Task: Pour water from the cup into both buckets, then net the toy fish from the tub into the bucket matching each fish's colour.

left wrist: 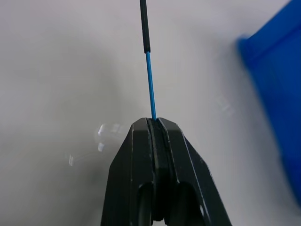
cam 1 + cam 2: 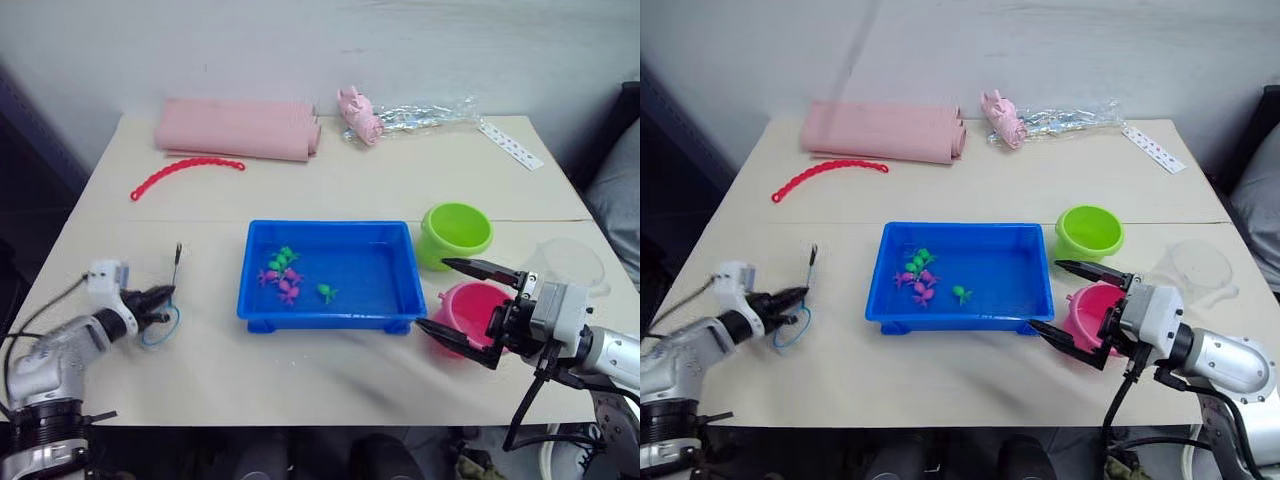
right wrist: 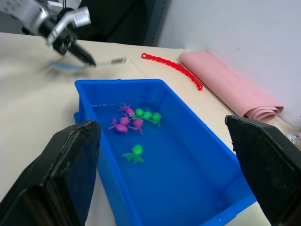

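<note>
I am clamping my left tool (image 2: 160,297) on the thin stick of the net (image 2: 160,326), ready for scooping; its blue hoop is held above the table (image 2: 330,185) left of the tub (image 2: 330,316). My right tool (image 2: 466,308) is hanging wide apart beside the pink bucket (image 2: 462,300). Tiny pink and green toy fish (image 2: 287,275) are sitting, seemingly in water, in the tub.
</note>
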You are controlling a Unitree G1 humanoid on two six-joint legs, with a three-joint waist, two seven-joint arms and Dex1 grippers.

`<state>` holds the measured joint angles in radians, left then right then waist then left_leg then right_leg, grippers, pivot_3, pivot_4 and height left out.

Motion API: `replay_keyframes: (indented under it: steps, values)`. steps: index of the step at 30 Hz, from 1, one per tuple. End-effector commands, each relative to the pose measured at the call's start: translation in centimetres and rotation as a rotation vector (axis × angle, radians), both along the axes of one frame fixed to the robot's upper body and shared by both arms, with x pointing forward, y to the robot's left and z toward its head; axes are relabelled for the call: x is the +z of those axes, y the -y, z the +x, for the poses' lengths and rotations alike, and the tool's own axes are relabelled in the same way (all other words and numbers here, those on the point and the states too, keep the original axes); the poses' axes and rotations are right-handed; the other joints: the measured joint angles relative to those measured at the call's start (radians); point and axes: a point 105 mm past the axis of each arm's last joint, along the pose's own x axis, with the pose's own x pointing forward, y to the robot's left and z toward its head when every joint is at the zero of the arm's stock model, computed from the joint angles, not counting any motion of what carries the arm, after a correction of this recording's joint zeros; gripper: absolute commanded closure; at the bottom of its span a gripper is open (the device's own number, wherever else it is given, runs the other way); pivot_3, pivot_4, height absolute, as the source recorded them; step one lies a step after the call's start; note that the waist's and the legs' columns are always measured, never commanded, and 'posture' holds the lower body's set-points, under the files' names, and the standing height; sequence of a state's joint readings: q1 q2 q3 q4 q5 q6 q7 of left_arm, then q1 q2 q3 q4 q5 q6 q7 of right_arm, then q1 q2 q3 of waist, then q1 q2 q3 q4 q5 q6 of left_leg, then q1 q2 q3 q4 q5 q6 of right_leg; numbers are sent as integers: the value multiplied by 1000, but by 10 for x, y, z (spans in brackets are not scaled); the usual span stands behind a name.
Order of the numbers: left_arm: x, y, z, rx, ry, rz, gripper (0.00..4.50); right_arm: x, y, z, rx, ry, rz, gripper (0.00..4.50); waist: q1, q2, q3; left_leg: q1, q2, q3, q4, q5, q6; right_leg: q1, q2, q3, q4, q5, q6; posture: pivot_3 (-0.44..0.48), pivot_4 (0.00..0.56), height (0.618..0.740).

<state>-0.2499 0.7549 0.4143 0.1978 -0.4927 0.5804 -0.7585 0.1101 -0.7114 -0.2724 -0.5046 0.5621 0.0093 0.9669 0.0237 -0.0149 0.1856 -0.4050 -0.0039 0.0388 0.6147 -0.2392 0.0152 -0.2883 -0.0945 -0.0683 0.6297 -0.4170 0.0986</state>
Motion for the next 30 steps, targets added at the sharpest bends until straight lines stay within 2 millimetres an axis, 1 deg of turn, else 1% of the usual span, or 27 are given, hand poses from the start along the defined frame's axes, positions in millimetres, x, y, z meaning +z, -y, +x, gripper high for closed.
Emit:
replay_keyframes:
  steps: [1,4,6,8,9,10,12,13,16,17,20,22,24,27,30]
  values:
    - [50,42,-8,-422,208,152,4477,12,2,3,2,0,41,0,1,0,0,0,-1,1,0,0,0,0,-1,0,-1,0,0,0,150,740]
    - [59,64,-17,-679,242,273,4477,11,-3,4,44,-34,21,0,-1,1,0,0,-2,1,0,-1,1,1,-2,0,-2,0,0,0,150,740]
    - [67,86,-23,-864,257,335,4477,21,-10,8,65,-73,58,0,-3,1,0,0,-2,1,-1,-1,1,1,-1,0,-2,0,0,0,150,740]
    - [73,105,-23,-967,257,374,4477,29,-15,14,64,-117,94,0,-9,1,1,-1,-1,1,-1,0,1,0,0,0,-1,0,0,0,150,740]
    - [74,109,-21,-984,253,386,4477,31,-16,16,59,-135,101,0,-11,1,1,-2,0,1,-1,0,1,-1,1,0,-1,0,0,0,150,740]
    - [76,121,-22,-1036,256,399,4477,31,-19,17,73,-171,100,0,-13,1,1,-2,0,1,-1,0,1,-1,1,0,-1,0,0,0,150,740]
    - [73,140,-27,-1151,213,503,4477,30,-25,18,108,-257,80,0,-16,1,1,-2,0,1,-1,0,2,-1,1,0,-1,0,0,0,150,740]
    - [72,144,-28,-1185,201,549,4477,31,-27,18,117,-279,71,0,-17,1,1,-2,0,1,-1,0,2,-1,1,0,0,0,0,0,150,740]
    - [85,162,-23,-1238,209,572,4477,33,-35,19,139,-349,18,0,-21,0,3,-4,-1,1,0,0,3,-1,1,-1,0,0,0,0,150,740]
    - [85,168,-22,-1260,209,597,4477,33,-40,19,147,-368,3,0,-22,0,4,-5,-1,1,0,0,4,-1,1,-1,-1,0,0,0,150,740]
    - [80,181,-21,-1294,205,621,4477,30,-55,18,161,-385,-35,0,-26,-1,4,-5,-1,0,0,0,4,-1,1,-2,-1,0,0,0,150,740]
    - [75,190,-20,-1301,210,622,4477,30,-61,21,150,-393,-21,0,-25,-1,4,-5,-1,0,0,0,4,-1,1,-2,-1,0,0,0,150,740]
    - [74,197,-21,-1315,216,605,4477,27,-64,23,142,-401,-28,0,-24,-1,4,-7,-1,-1,0,0,4,-2,1,-3,-1,0,0,0,150,740]
    - [75,210,-22,-1328,242,568,4477,18,-67,22,159,-443,-59,0,-23,-1,4,-10,-1,-2,3,0,4,-3,1,-4,-1,0,0,0,150,740]
    - [75,214,-24,-1332,249,556,4477,7,-70,18,183,-471,-74,0,-23,-1,4,-16,-1,-4,9,0,5,-6,1,-7,1,0,0,0,150,740]
